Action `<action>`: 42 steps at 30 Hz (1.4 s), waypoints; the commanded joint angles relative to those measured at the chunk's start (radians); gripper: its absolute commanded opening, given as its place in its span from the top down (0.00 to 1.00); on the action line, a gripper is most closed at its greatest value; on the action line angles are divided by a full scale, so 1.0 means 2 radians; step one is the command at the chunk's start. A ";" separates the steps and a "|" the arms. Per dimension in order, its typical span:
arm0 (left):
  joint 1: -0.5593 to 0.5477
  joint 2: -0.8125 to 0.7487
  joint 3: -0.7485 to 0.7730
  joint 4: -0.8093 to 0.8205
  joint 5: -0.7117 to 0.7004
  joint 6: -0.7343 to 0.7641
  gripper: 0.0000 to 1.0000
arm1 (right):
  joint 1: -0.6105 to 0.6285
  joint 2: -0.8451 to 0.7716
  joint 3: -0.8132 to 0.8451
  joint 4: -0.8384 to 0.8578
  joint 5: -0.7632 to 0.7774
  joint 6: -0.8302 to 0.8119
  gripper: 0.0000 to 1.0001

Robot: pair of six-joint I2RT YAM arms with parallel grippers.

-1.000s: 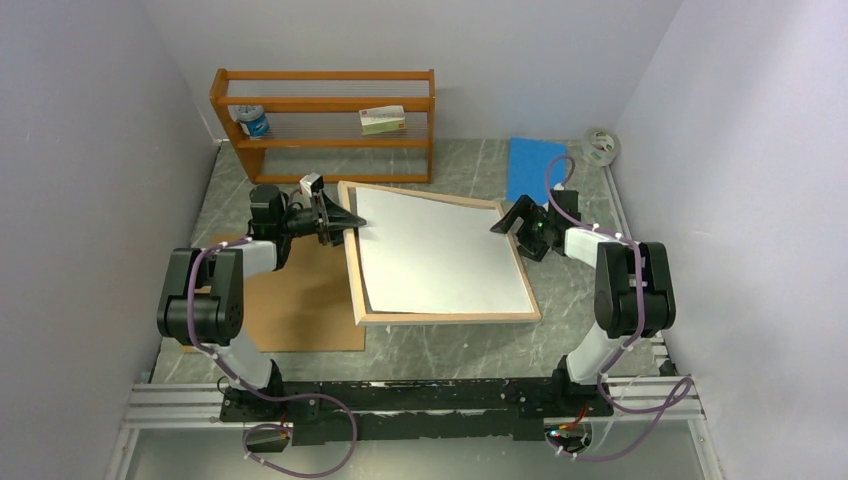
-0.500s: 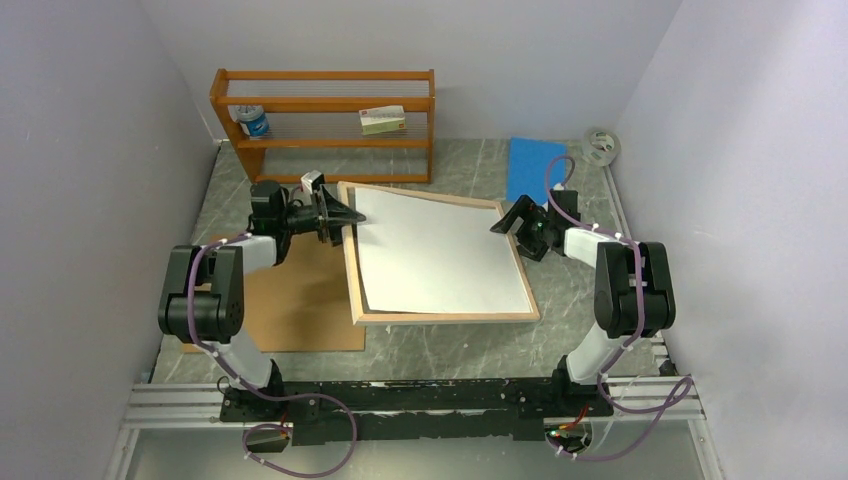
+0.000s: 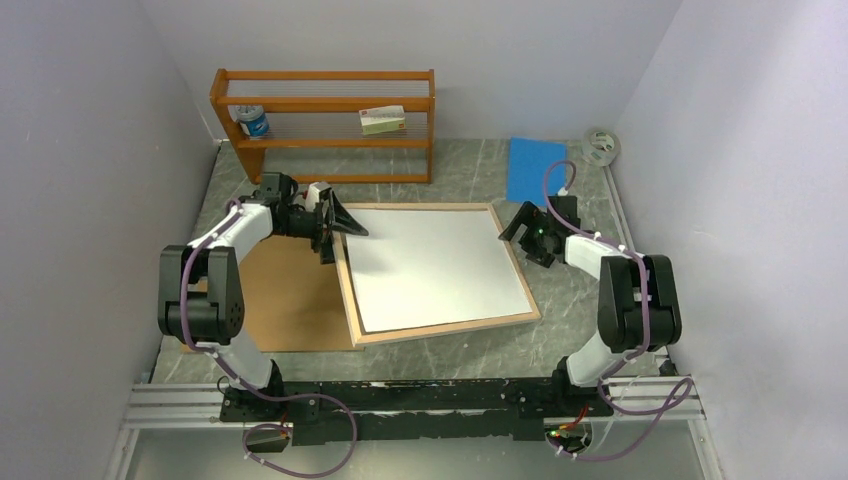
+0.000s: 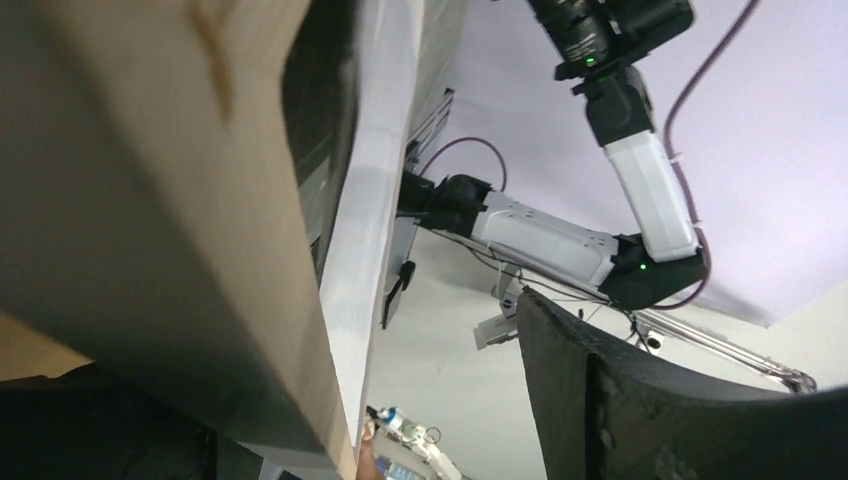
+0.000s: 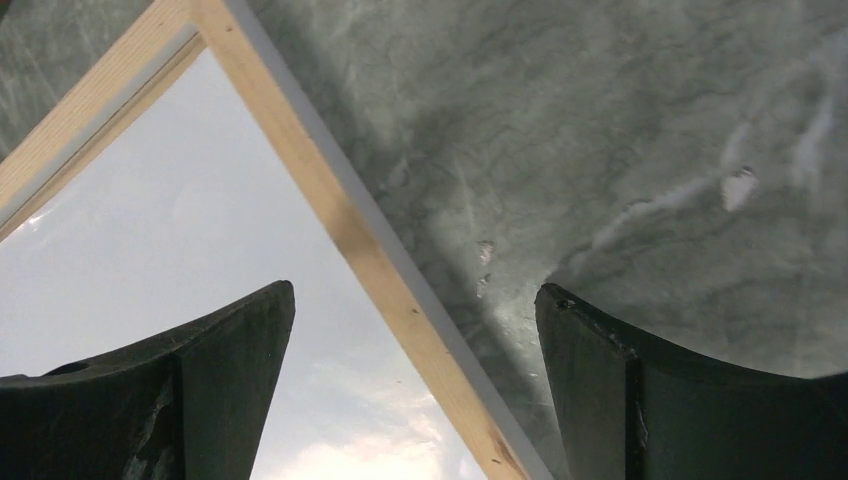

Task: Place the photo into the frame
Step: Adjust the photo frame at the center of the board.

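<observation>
The frame [image 3: 440, 330] is tilted mid-table, its left side raised, with its light wood reverse up. The photo [image 3: 435, 265] rests inside it, white reverse up, with a thin dark gap along its left and near sides. My left gripper [image 3: 335, 225] is open at the frame's far left corner. In the left wrist view the wooden frame [image 4: 150, 200] and the photo's white edge [image 4: 375, 150] stand well apart from the one visible finger [image 4: 620, 400]. My right gripper [image 5: 415, 292] is open and holds nothing. It straddles the frame's right rail [image 5: 340, 230] near the far right corner [image 3: 520, 232].
An orange shelf rack [image 3: 325, 125] at the back holds a can [image 3: 254, 122] and a small box [image 3: 382, 120]. A brown backing board [image 3: 290, 300] lies left of the frame. A blue pad [image 3: 535, 168] and a tape roll [image 3: 600, 147] sit at the back right.
My left gripper opened and let go of the photo's corner, shifting slightly toward the front. The skewed photo dropped into the frame, and the frame turned a little. The right gripper shifted slightly.
</observation>
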 commanded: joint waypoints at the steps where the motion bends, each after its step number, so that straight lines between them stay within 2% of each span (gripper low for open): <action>1: -0.004 -0.002 0.034 -0.135 -0.016 0.102 0.12 | -0.002 -0.018 -0.024 -0.046 0.059 -0.014 0.05; 4: -0.005 0.000 0.046 -0.175 -0.040 0.128 0.11 | -0.002 -0.020 -0.027 -0.050 0.071 -0.016 0.05; 8: -0.005 0.003 0.050 -0.173 -0.034 0.118 0.12 | -0.002 -0.005 -0.028 -0.055 0.054 -0.025 0.08; 12: -0.005 0.005 0.061 -0.176 -0.042 0.108 0.13 | -0.002 0.005 -0.036 -0.051 0.023 -0.038 0.29; 18: -0.006 0.010 0.073 -0.158 -0.027 0.078 0.14 | -0.002 0.003 -0.057 -0.033 -0.040 -0.060 0.42; 24: -0.006 0.012 0.086 -0.159 -0.034 0.060 0.14 | -0.002 -0.008 -0.078 -0.019 -0.080 -0.060 0.43; 26: -0.006 0.012 0.087 -0.149 -0.037 0.044 0.14 | -0.002 -0.007 -0.079 -0.024 -0.076 -0.060 0.46; 31: -0.007 0.011 0.089 -0.129 -0.043 0.013 0.15 | 0.001 0.007 -0.072 -0.039 -0.056 -0.065 0.64; 34: -0.007 0.010 0.092 -0.116 -0.046 -0.009 0.15 | 0.008 0.007 -0.061 -0.062 -0.029 -0.056 0.71; 38: -0.007 0.009 0.096 -0.102 -0.054 -0.037 0.13 | 0.021 0.003 -0.056 -0.095 0.026 -0.005 0.81; 42: -0.007 0.010 0.100 -0.108 -0.056 -0.037 0.10 | 0.027 -0.010 -0.072 -0.106 0.066 0.070 0.86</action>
